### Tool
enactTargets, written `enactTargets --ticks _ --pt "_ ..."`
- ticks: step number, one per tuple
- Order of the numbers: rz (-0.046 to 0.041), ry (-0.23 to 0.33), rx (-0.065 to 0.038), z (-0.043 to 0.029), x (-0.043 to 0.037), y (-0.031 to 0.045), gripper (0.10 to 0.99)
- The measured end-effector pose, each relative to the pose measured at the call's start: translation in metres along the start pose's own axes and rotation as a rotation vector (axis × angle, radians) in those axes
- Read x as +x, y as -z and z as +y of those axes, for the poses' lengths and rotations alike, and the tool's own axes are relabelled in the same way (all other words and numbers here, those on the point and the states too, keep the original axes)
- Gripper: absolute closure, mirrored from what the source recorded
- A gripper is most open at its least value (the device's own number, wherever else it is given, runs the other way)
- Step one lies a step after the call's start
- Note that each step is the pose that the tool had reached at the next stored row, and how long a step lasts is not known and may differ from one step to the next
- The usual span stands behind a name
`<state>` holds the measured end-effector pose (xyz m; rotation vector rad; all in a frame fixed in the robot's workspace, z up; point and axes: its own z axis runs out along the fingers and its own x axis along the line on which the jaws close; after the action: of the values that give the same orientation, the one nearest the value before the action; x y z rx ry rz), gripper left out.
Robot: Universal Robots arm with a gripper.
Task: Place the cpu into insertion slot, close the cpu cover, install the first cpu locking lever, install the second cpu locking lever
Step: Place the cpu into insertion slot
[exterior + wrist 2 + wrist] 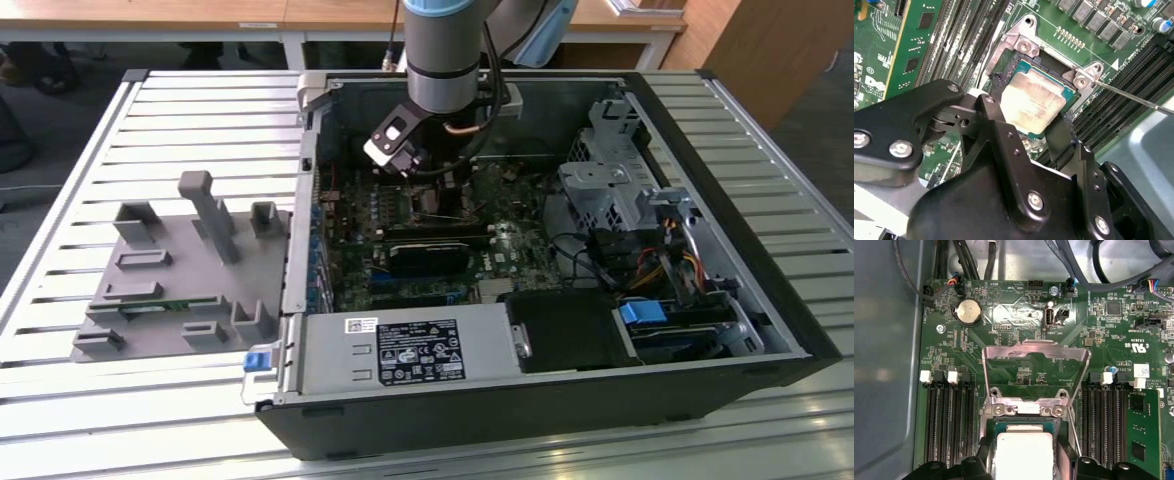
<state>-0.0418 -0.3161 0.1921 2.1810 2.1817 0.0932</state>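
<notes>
Exterior view: the arm reaches down into an open computer case [747,330] on a slatted table [80,420], and the gripper [434,190] hangs over the green motherboard [521,225]. A grey fixture [187,270] lies well apart from the tool, outside the case.

In both wrist views the 2 black fingers [999,125] stand open at opposite edges of the cpu, so the tool does not grasp the chip. The cpu lies between them inside the frame of the insertion slot [1046,61]; I cannot tell whether it is fully seated.

In the first wrist view the cpu cover [999,352] stands raised just beyond the fingertips, hinged at the slot's far edge. Black memory slots [949,425] run along both sides of the gripper. In the second wrist view a thin wire lever [1134,97] sticks out beside the slot, unlatched.
</notes>
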Motion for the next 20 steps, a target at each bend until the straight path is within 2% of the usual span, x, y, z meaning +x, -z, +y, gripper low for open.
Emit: enactTargets --ticks 8,9,19,20 --pt "0.0008 0.0 0.0 0.0 -0.001 0.0006 0.486" --pt "0.0008 0.0 0.0 0.0 -0.001 0.0006 0.549" --pt "0.0011 0.0 0.0 0.0001 -0.0011 0.0004 0.537" --pt "0.0011 0.0 0.0 0.0001 -0.0011 0.0004 0.475"
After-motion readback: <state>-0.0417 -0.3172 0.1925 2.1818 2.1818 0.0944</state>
